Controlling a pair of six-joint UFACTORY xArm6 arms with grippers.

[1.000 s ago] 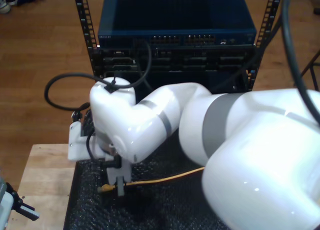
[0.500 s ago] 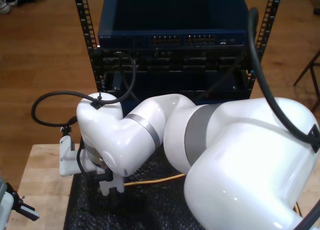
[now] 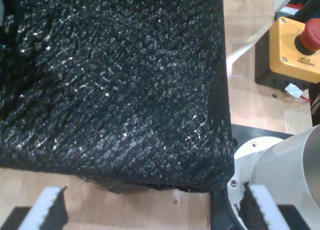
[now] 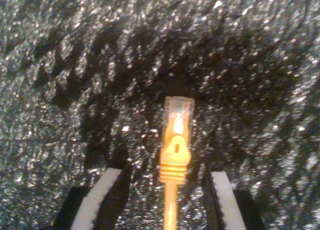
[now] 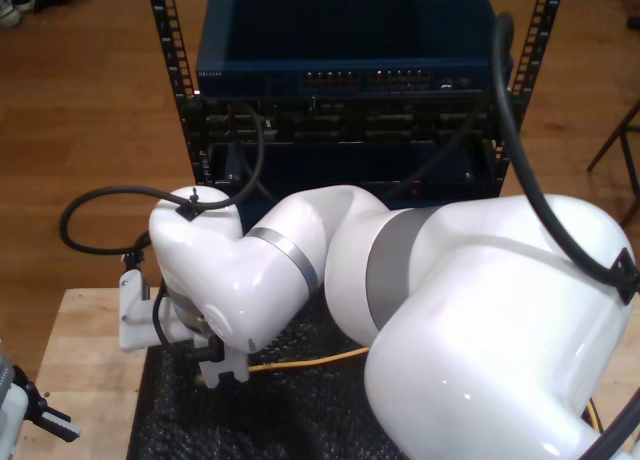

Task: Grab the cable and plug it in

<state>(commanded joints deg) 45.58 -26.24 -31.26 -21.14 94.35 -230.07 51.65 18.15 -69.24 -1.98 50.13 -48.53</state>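
My big white arm has swung toward the exterior view's left vs a sec ago, elbow now crowding the rack front, wrist dropped low over the black foam mat (image 5: 300, 420). Cable (image 4: 175, 155) lies flat on that mat: yellow-orange, clear plug at the tip, boot just behind it. Key relation: in the second wrist view the plug sits dead centre between my second pincer (image 4: 165, 200) pads, long axis running straight out ahead, parallel to the jaws, tip pointing away from me. Jaws released, one pad each side, neither touching the boot yet. So the closing line crosses the cable's width, good setup imo.

In the exterior view the cable trails off toward the exterior view's right under my forearm, plug end hidden by the wrist. Network switch (image 5: 350, 75) w/ its port rows sits beyond, up in the rack, well apart from the plug.

My first pincer (image 3: 150, 210) hangs spread and empty over the mat corner and wooden bench (image 3: 245, 65), near the e-stop box (image 3: 300, 45). Second arm is clearly nearer; next call is prob a short drop, then clamp on the boot.
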